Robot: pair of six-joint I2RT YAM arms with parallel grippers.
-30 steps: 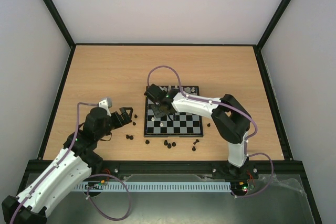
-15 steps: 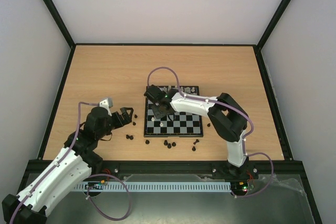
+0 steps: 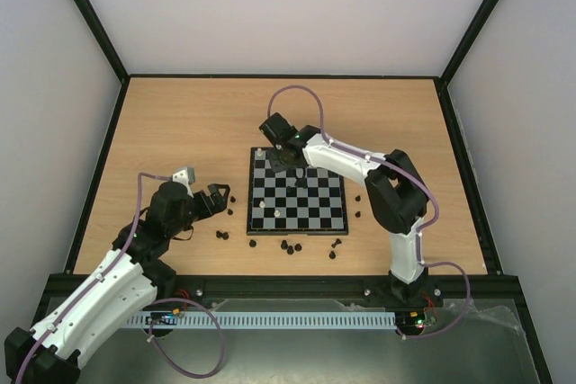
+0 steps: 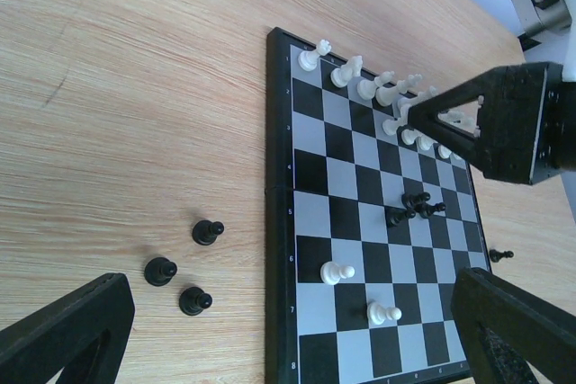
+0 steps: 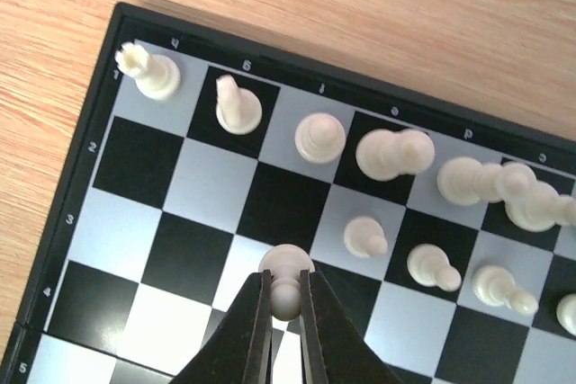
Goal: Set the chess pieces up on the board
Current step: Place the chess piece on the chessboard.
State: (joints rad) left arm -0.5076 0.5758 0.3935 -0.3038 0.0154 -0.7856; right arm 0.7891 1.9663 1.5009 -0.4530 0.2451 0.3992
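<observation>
The board lies mid-table, also in the left wrist view and the right wrist view. White chess pieces line its far rows. My right gripper is shut on a white pawn and holds it over the board's far left part. Two white pawns and a few black pieces stand on the board. My left gripper is open and empty, left of the board, near three black pawns on the table.
Several black pieces lie on the table in front of the board and two to its right. Black frame rails edge the table.
My right gripper has moved from the board's middle left part to its far left rows, carrying the white pawn. The left arm has barely moved.
</observation>
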